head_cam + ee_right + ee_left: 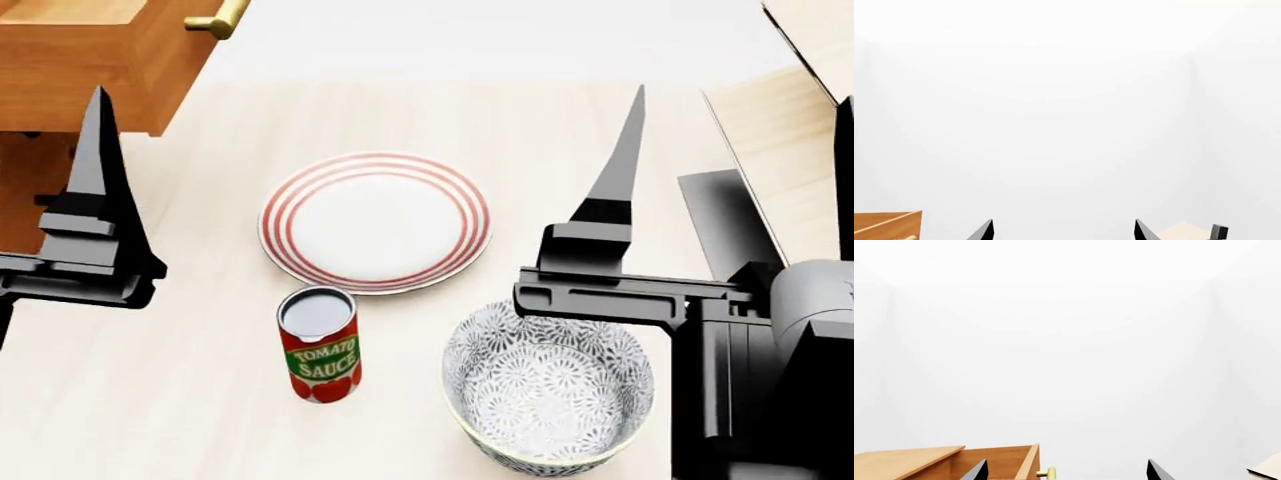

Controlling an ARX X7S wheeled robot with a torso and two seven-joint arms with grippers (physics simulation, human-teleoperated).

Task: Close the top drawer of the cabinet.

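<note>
The top drawer (80,50) stands pulled out of the orange-brown cabinet (24,190) at the far left of the head view, its brass bar handle (214,20) facing the table. In the left wrist view the drawer (997,462) and handle (1047,472) lie just beyond my left gripper (1067,472), which is open and empty. Both left fingers are still short of the drawer front. My right gripper (1063,231) is open and empty, over the table's right side (741,110); the drawer (887,225) shows far off to its side.
A red-ringed white plate (376,220) lies mid-table. A tomato sauce can (320,345) and a patterned bowl (550,385) stand nearer me. Pale wood slanted panels (781,140) on a dark grey base (721,215) stand at the right.
</note>
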